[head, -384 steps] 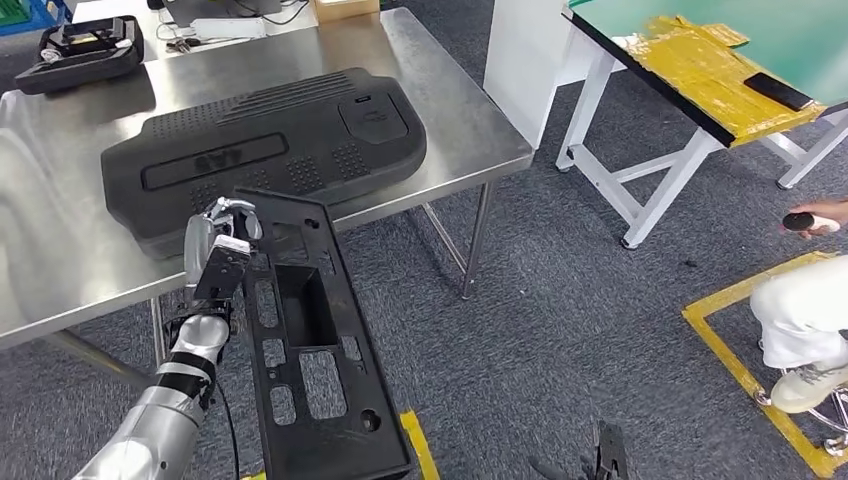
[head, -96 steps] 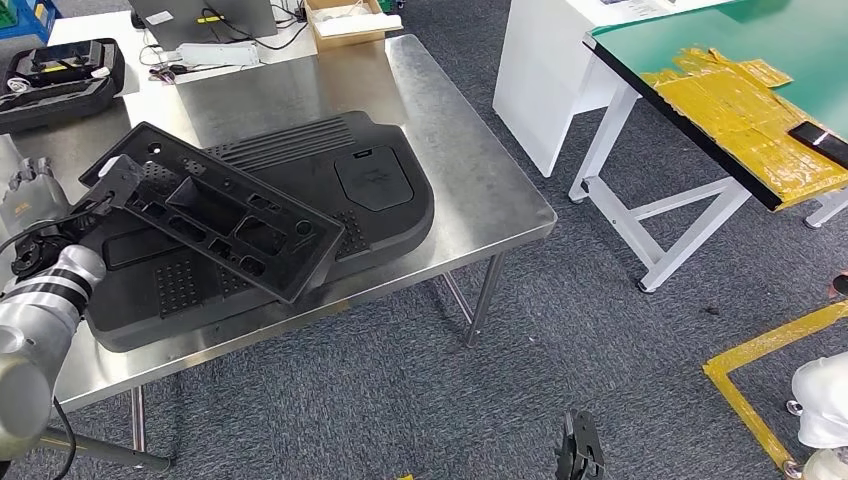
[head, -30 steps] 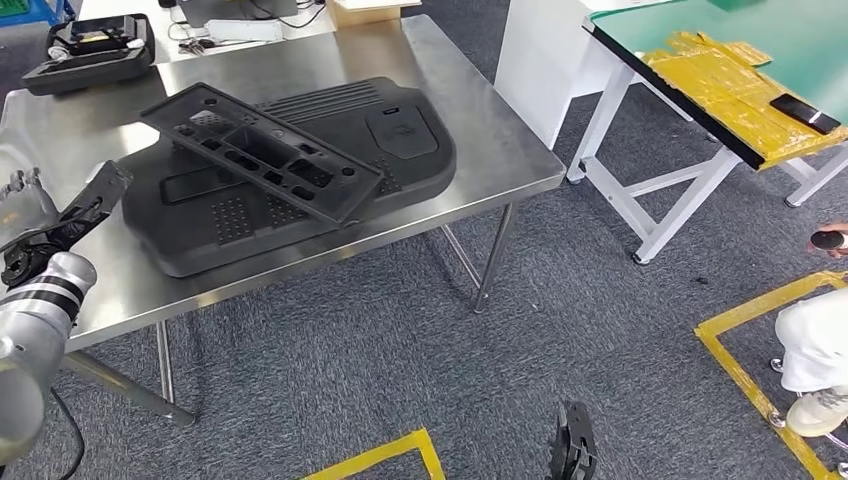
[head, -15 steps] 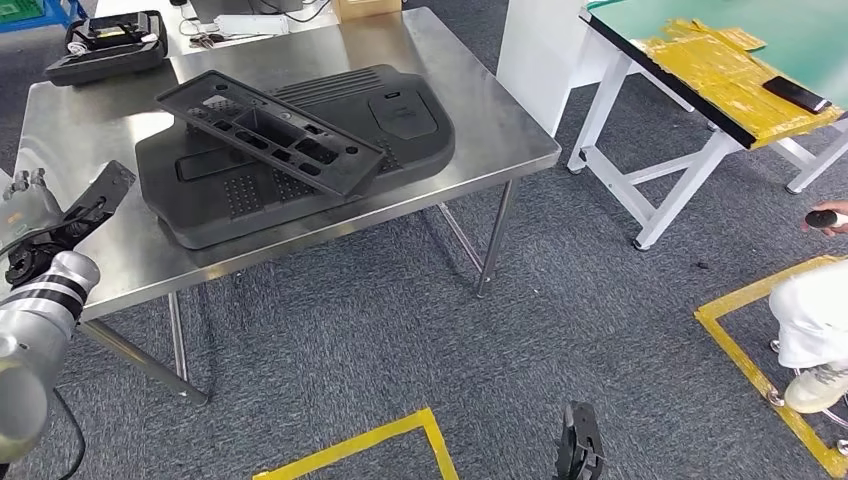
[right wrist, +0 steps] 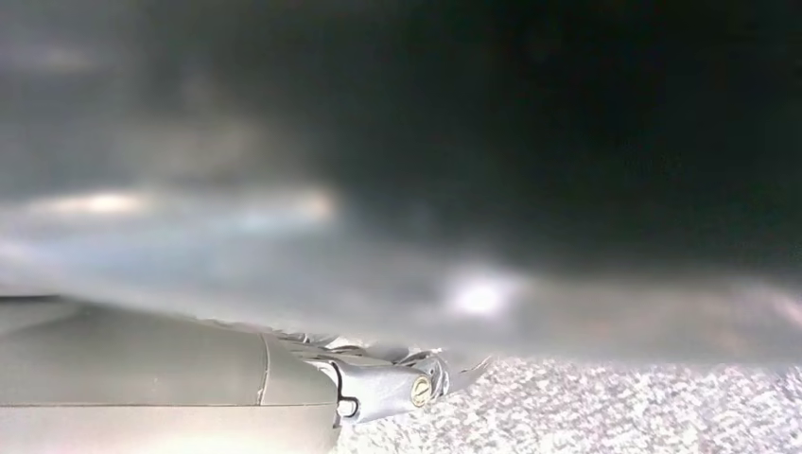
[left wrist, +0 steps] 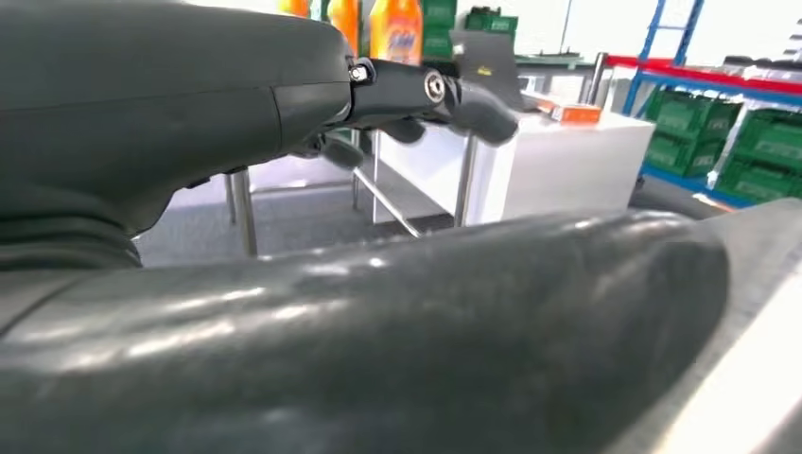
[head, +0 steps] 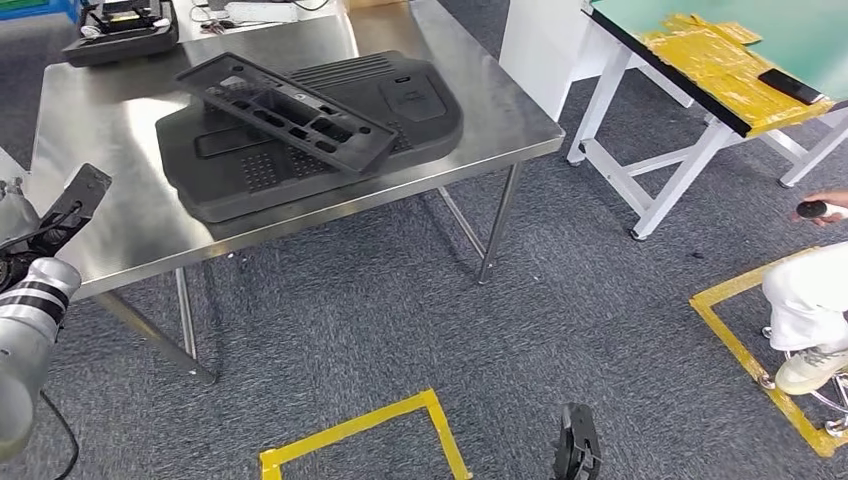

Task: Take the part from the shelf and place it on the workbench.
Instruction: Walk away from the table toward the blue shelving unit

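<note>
from the head view we see the part (head: pixel 285 110), a long black frame with cut-outs, lying tilted on top of the big black cover (head: pixel 310 135) on the steel workbench (head: pixel 110 215). so the part looks delivered, and the step in hand, we judge, is drawing the arm clear. our left hand (head: pixel 30 240) sits at the near left corner of the bench, well apart from the part, with nothing in it. to do this well we'd pull straight away from the bench edge and keep low, so no finger clips the cover and shakes the part off its perch. far left on the bench rests a black tray (head: pixel 120 30). to the right stands a green table (head: pixel 720 60) with yellow tape, and a person's leg (head: pixel 805 300) shows at the right edge.

in the left wrist view our left hand (left wrist: pixel 284 189) looms close. the dark fingers (left wrist: pixel 444 95) reach out loosely, gripping nothing, apart from the thumb, so we call it open.

in the right wrist view the right hand (right wrist: pixel 284 388) shows as a grey cover and a bit of finger over speckled carpet. the rest is blur, and we cannot tell whether it is open or closed.
</note>
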`<action>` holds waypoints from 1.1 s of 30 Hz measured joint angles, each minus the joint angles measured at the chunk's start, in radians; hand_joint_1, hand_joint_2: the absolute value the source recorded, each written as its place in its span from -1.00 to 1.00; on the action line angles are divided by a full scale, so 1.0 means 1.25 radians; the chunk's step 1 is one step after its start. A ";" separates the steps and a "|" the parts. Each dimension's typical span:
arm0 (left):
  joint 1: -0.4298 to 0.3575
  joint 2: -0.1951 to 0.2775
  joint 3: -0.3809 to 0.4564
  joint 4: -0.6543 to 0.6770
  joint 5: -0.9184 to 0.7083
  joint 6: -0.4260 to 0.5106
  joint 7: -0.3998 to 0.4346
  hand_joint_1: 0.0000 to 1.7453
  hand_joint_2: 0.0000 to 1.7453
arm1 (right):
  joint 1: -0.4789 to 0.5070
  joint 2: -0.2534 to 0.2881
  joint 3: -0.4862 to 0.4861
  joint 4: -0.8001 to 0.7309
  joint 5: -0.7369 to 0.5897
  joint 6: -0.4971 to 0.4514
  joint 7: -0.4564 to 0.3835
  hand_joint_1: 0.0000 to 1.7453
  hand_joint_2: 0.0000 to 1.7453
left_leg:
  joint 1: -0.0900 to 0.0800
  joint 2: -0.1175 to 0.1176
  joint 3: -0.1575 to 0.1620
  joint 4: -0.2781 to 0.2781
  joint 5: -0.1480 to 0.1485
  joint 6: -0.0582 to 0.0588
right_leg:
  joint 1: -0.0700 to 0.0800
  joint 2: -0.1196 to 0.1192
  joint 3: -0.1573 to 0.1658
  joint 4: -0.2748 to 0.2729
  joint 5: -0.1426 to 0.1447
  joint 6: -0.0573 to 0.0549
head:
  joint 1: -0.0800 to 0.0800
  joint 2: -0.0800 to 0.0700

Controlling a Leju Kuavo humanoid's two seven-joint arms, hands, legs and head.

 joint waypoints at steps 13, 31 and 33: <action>0.111 0.135 0.241 0.001 0.265 -0.045 -0.163 -1.00 -1.00 | 0.001 -0.007 -0.026 -0.001 0.027 0.000 0.002 -1.00 -1.00 | -0.006 0.007 -0.058 -0.019 0.073 0.002 | 0.019 0.006 0.098 -0.014 -0.083 -0.028 | 0.005 0.000; 0.403 0.178 0.489 0.022 0.477 -0.114 -0.251 -1.00 -1.00 | 0.006 -0.003 -0.053 0.000 0.038 0.002 0.009 -1.00 -1.00 | 0.002 0.006 0.018 -0.005 -0.015 -0.001 | 0.002 0.010 0.006 0.006 -0.017 -0.014 | 0.004 0.000; 0.459 0.157 0.540 0.028 0.522 -0.137 -0.275 -1.00 -1.00 | 0.011 -0.003 -0.059 0.001 0.037 0.002 0.011 -1.00 -1.00 | 0.002 0.011 0.006 -0.006 -0.006 0.012 | 0.001 0.010 -0.028 0.079 -0.064 -0.015 | 0.006 0.000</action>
